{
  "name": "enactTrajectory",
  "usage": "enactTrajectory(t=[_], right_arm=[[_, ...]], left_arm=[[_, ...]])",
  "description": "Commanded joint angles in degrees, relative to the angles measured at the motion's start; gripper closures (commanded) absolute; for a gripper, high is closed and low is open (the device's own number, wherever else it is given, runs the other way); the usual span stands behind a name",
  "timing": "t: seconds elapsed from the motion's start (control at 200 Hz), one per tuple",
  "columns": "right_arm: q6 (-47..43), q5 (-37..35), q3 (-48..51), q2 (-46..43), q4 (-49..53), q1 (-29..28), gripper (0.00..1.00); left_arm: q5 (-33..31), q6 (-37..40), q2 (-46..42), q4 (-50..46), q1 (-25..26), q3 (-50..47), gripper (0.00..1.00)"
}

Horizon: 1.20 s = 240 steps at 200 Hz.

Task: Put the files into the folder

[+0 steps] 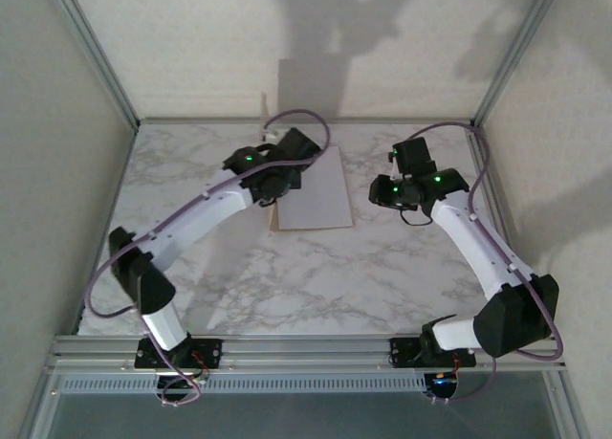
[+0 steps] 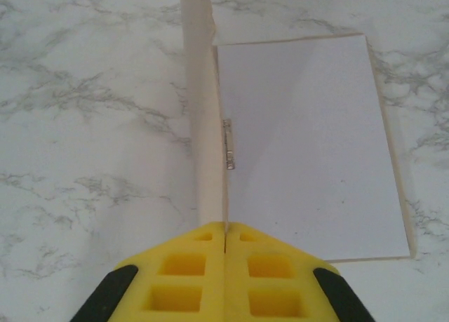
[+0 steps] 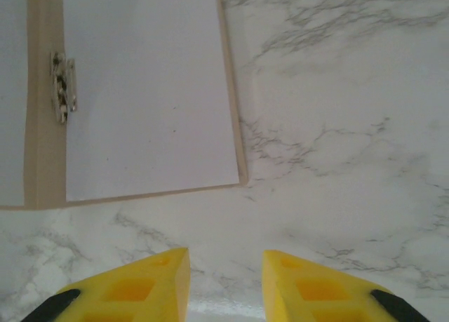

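- L gripper (image 2: 225, 227) clenched on folder (image 2: 200, 90) cover edge, cover upright.
- Files (image 2: 309, 139) flat on folder's open half, beside metal clip (image 2: 228, 145).
- R gripper (image 3: 224, 259) jaws apart, empty, over marble table (image 3: 351, 125) nr folder corner.

The thin white rectangular paper sheets (image 3: 147, 90) are noted as matt and smooth. The flat tan-brown cardboard folder (image 3: 42, 139) is found dull and uncoated. The small metal clip (image 3: 62, 87) on its spine is seen to carry a bright, mottled sheen. The white-grey veined marble-look table top (image 3: 351, 125) is recorded as smooth, with a low satin finish. The fingers of the left gripper (image 2: 225, 231) and the right gripper (image 3: 224, 262) are observed to be matt yellow moulded plastic. The white arm casings (image 1: 206, 209) are noted as glossy plastic.
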State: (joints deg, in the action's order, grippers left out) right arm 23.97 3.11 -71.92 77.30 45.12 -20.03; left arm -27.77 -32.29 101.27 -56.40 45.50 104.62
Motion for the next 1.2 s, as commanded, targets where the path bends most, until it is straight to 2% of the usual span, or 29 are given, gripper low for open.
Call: enactTrajectory(t=[0.0, 0.185, 0.29, 0.411, 0.686, 1.016, 1.071, 1.137, 1.197], right_arm=[[2.06, 1.46, 1.47, -2.33, 0.48, 2.66, 0.67], [2.74, 2.33, 2.46, -3.2, 0.92, 6.65, 0.66], [3.45, 2.03, 3.11, -3.68, 0.93, 7.63, 0.66], [3.98, 2.26, 3.58, -4.05, 0.84, 7.64, 0.66], [4.82, 2.04, 5.46, -5.3, 0.19, 7.68, 0.66], [4.94, 1.9, 6.88, -6.18, -0.13, 7.73, 0.65], [4.79, 1.89, 6.88, -6.19, -0.21, 7.66, 0.65], [4.86, 2.02, 6.97, -6.11, -0.39, 7.72, 0.65], [4.93, 2.1, 6.88, -5.92, -0.45, 7.68, 0.65]], left_arm=[[-6.43, -3.24, 7.05, -9.1, 4.28, 7.47, 1.0], [-5.92, -2.46, 19.21, -13.05, 9.96, 19.45, 0.97], [-5.09, -1.79, 25.91, -16.45, 11.23, 26.6, 0.96], [-3.82, -0.29, 30.03, -17.11, 11.9, 30.22, 0.96], [-1.31, 3.28, 30.65, -15.33, 11.99, 28.24, 0.95], [-0.67, 6.87, 25.95, -11.03, 11.92, 18.08, 0.93], [-0.5, 6.52, 25.19, -10.0, 11.81, 17.07, 0.87], [0.99, 6.53, 24.4, -8.34, 11.75, 16.49, 0.66], [1.91, 6.41, 23.61, -6.8, 11.72, 16.34, 0.56]])
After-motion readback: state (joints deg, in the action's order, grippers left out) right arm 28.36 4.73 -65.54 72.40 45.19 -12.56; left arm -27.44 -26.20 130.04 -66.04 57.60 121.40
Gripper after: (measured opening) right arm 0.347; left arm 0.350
